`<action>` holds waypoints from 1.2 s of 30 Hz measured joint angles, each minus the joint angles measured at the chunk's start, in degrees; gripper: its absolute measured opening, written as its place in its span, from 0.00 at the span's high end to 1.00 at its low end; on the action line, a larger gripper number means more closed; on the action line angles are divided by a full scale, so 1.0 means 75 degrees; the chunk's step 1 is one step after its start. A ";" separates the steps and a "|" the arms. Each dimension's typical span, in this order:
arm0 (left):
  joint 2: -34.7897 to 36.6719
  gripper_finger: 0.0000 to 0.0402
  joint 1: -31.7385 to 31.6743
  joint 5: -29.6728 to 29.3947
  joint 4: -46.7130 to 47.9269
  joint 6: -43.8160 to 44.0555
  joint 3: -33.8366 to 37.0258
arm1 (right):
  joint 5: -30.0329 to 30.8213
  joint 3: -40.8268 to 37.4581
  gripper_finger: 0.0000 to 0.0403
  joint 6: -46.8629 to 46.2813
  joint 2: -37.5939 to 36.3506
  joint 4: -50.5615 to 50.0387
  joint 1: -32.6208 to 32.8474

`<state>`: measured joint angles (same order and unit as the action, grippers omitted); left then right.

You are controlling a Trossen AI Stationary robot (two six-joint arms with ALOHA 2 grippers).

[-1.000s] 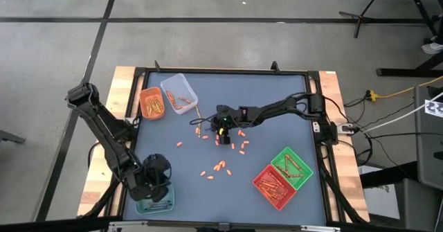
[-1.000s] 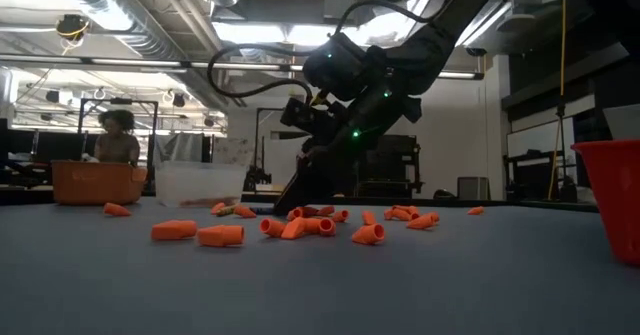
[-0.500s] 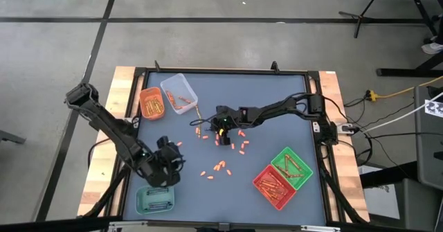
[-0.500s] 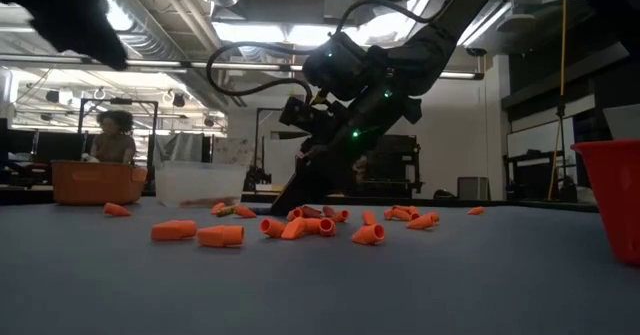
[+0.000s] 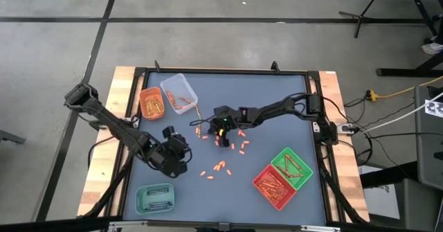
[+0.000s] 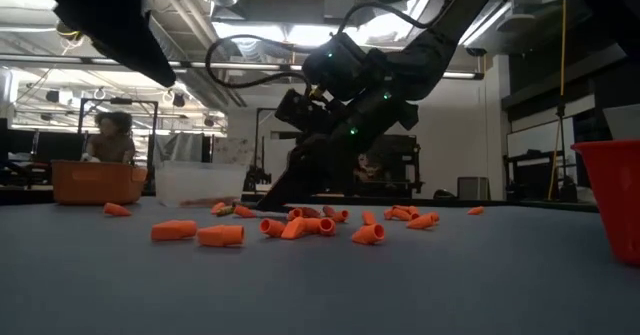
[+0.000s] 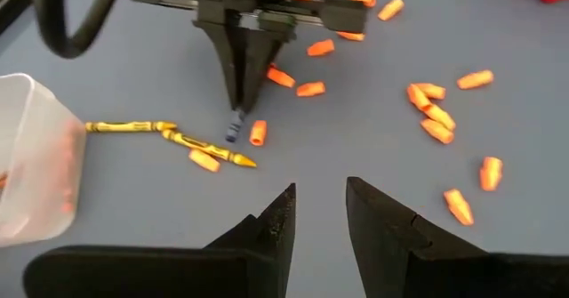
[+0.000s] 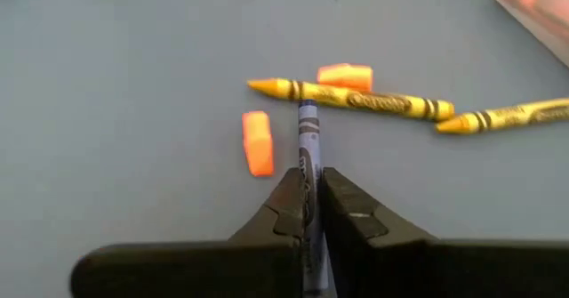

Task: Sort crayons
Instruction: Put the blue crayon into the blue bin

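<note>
Table seen from above, working left to right. Teal tray [image 5: 155,199] sits at about 7 o'clock on the mat, with the orange tray [image 5: 151,102] and clear tray [image 5: 178,92] up at 10 to 11 o'clock. Left gripper [image 5: 181,154] hangs over bare mat toward 8 o'clock, fingers [image 7: 271,224] apart with nothing between them, pointed toward the scatter at centre. Judgement: it is coming toward the right gripper to take the crayon from it. Centre of the table: right gripper [image 5: 216,127] is down at the mat, jaws pinched shut on a blue crayon [image 8: 308,147] that runs lengthwise out between them, its tip reaching a yellow crayon [image 8: 356,99] lying crosswise; a second yellow crayon [image 8: 511,115] lies just beside that one. Short orange pieces [image 5: 220,167] are strewn from centre toward 6 o'clock. Green tray [image 5: 291,166] and red tray [image 5: 273,186] sit side by side at 4 to 5 o'clock, each holding sticks. Step in hand, as I read it: the grasp on the blue crayon is made; the lift is not. Next move calls for the left gripper to meet the right one and take over the blue crayon. Hard to tell: which tray takes blue, how far off the mat the blue crayon's tip rides, and what lies in the teal tray. The low view shows the arms only as dark shapes.
</note>
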<state>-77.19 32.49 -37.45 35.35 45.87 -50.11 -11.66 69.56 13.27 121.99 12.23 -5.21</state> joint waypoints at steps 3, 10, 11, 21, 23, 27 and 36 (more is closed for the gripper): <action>0.0000 0.79 -0.0204 -0.0001 -0.0003 -0.0151 0.0000 | -0.0006 0.0000 0.94 -0.0023 0.0000 0.0128 0.0006; 0.0000 0.79 -0.0630 0.0000 -0.0006 -0.0560 0.0000 | -0.0026 0.0000 0.94 -0.0023 0.0000 0.0313 0.0000; 0.0000 0.79 -0.0685 0.0000 -0.0003 -0.0598 0.0000 | -0.0114 0.0000 0.94 -0.0023 -0.0001 0.0381 0.0000; 0.0000 0.79 -0.1246 0.0377 -0.0024 -0.0558 0.0000 | -0.1261 0.0012 0.94 -0.0491 -0.0020 0.1620 0.0000; 0.0000 0.79 -0.1374 0.0720 -0.0081 -0.0544 0.0000 | -0.1400 0.0012 0.94 -0.0572 -0.0020 0.1892 0.0000; 0.0000 0.79 -0.1594 0.1230 -0.0137 -0.0536 0.0000 | -0.1805 0.0015 0.94 -0.0625 -0.0032 0.2274 0.0000; 0.0000 0.79 -0.1957 0.1612 -0.0406 -0.0539 0.0000 | -0.2396 0.0020 0.94 -0.1022 -0.0035 0.2635 0.0000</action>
<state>-77.19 17.81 -25.36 32.31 41.82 -50.11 -29.63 69.71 5.61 121.73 31.99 -5.21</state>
